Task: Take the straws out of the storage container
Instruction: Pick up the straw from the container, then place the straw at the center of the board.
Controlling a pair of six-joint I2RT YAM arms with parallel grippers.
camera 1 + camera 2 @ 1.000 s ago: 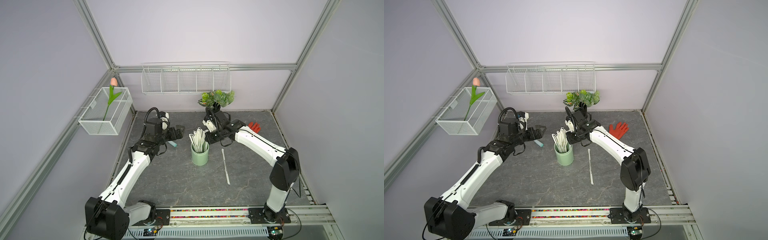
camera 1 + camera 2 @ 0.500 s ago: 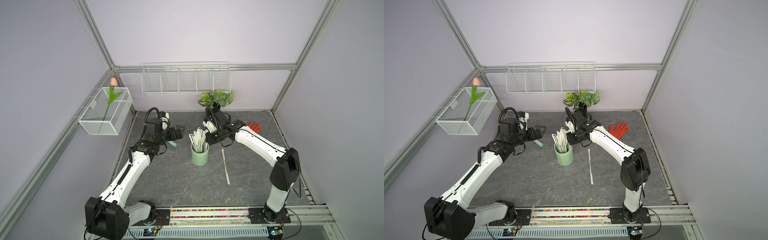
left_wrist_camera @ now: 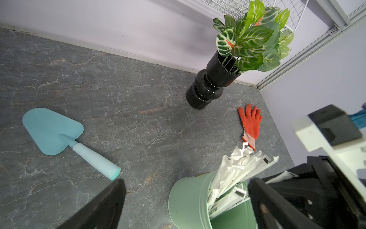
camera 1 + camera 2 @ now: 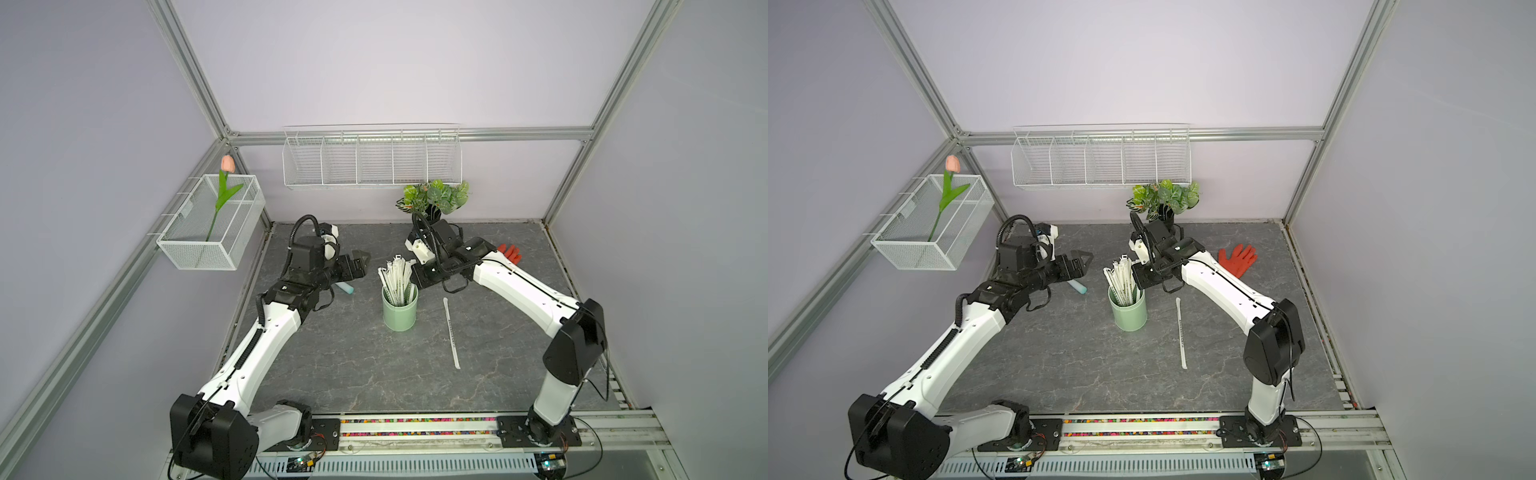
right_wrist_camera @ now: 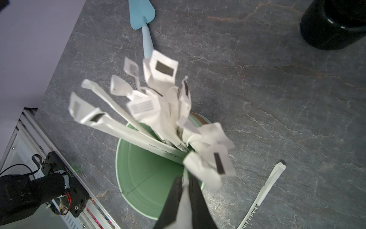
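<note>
Right gripper [image 5: 185, 190] pinches one wrapper among the straws [image 5: 158, 111], its two dark fingers nearly together with white paper squeezed flat between them, right at the rim of the storage container [image 5: 142, 178]. That low hold, close to the lip, looks chosen so the thin paper tube bends little when drawn up. Left gripper [image 4: 358, 262] hangs spread wide and empty just left of the container in both top views, apparently waiting its turn or ready to steady it. The container stands upright at the centre of the frame on the grey marbled table [image 4: 353, 374], a smooth mint-green cylinder. The straws fan out of it toward the upper left, long and thin, in crinkled white paper with small dark print blocks. One wrapped straw [image 4: 451, 332] lies flat alone to the right of the container, near it but not touching, probably marking the laying-down spot. A pale blue trowel [image 3: 53, 130], an orange glove [image 3: 250, 123] and a glossy black ribbed vase [image 3: 212, 83] sit aside, out of the way
</note>
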